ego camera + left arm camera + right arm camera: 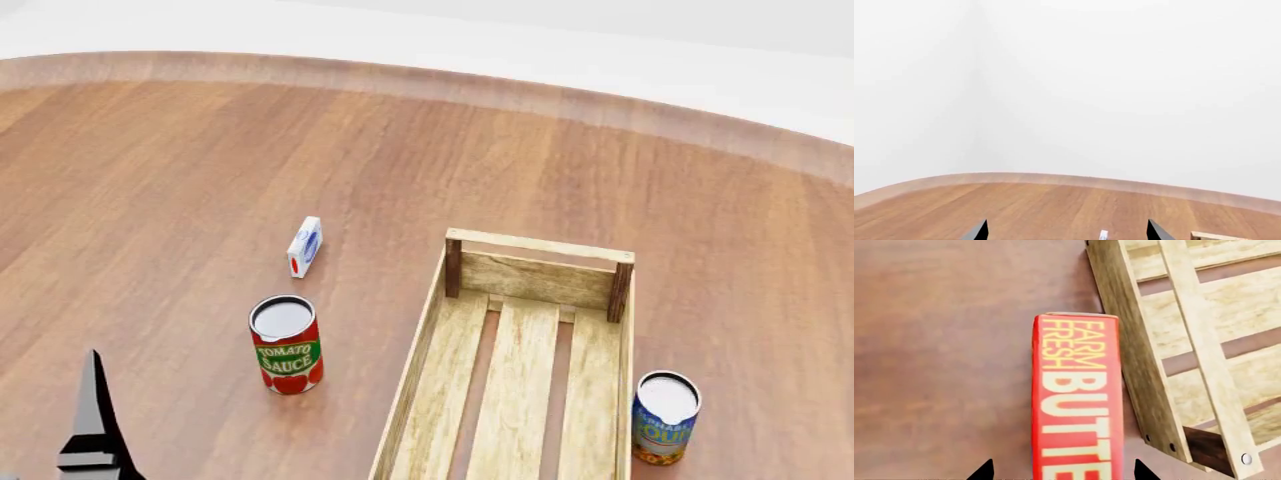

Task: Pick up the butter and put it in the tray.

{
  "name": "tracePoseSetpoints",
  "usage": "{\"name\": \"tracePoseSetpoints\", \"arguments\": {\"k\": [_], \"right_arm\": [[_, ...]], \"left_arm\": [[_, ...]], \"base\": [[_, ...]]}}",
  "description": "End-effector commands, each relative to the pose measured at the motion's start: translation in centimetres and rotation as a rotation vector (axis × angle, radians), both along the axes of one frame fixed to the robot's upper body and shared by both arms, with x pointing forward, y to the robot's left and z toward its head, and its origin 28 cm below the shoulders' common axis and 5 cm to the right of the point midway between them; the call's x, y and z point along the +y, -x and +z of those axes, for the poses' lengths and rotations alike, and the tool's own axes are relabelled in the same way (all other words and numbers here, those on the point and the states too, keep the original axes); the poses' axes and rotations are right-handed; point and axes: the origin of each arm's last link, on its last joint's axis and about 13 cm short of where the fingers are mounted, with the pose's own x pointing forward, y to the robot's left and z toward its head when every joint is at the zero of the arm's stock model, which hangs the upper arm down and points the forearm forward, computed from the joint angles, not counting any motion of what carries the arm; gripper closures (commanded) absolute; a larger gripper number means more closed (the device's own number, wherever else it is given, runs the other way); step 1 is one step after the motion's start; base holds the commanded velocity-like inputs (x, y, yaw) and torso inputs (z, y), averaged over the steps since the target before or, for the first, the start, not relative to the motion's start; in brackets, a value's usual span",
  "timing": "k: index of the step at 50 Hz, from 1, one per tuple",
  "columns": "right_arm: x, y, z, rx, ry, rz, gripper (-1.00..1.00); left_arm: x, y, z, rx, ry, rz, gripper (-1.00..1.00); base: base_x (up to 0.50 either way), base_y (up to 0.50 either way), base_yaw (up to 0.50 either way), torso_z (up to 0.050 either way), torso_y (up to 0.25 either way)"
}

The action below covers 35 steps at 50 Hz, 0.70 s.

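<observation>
The butter (pixel 1077 395) is a red carton with pale "FARM FRESH BUTTER" lettering. It shows only in the right wrist view, on the wooden table right beside the outer wall of the tray (pixel 1141 390). My right gripper (pixel 1062 471) is open above it, with one dark fingertip on each side of the carton and not touching it. The tray (pixel 434 330) is a pale slatted crate, empty in the head view. My left gripper (pixel 1067 232) is open and empty over the table. One of its fingers (pixel 94 410) shows at the head view's lower left.
A tomato sauce can (pixel 286 345) stands left of the tray. A tiny white-blue-red carton (pixel 304 246) stands beyond it. Another can (pixel 665 417) stands right of the tray. The table's curved far edge (pixel 400 80) meets a white wall.
</observation>
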Motion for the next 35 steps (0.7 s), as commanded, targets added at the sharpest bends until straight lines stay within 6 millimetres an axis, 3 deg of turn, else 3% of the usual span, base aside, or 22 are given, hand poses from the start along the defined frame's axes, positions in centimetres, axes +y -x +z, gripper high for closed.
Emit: {"name": "tracePoseSetpoints", "arguments": {"k": [1, 10, 35], "right_arm": [[-0.1, -1.0, 0.3, -0.014, -0.019, 0.012, -1.00], [-0.4, -1.2, -0.1, -0.015, -0.021, -0.002, -1.00], [-0.4, -0.9, -3.4, 0.012, -0.049, -0.008, -1.00]], "left_arm": [[0.0, -0.2, 0.0, -0.006, 0.012, -0.019, -1.00], [0.0, -0.2, -0.1, -0.003, 0.006, -0.018, -1.00], [-0.1, -0.3, -0.2, -0.003, -0.007, -0.013, -1.00]], "base": [[0.00, 0.00, 0.00, 0.000, 0.000], [0.00, 0.00, 0.00, 0.000, 0.000], [0.00, 0.00, 0.00, 0.000, 0.000]]}}
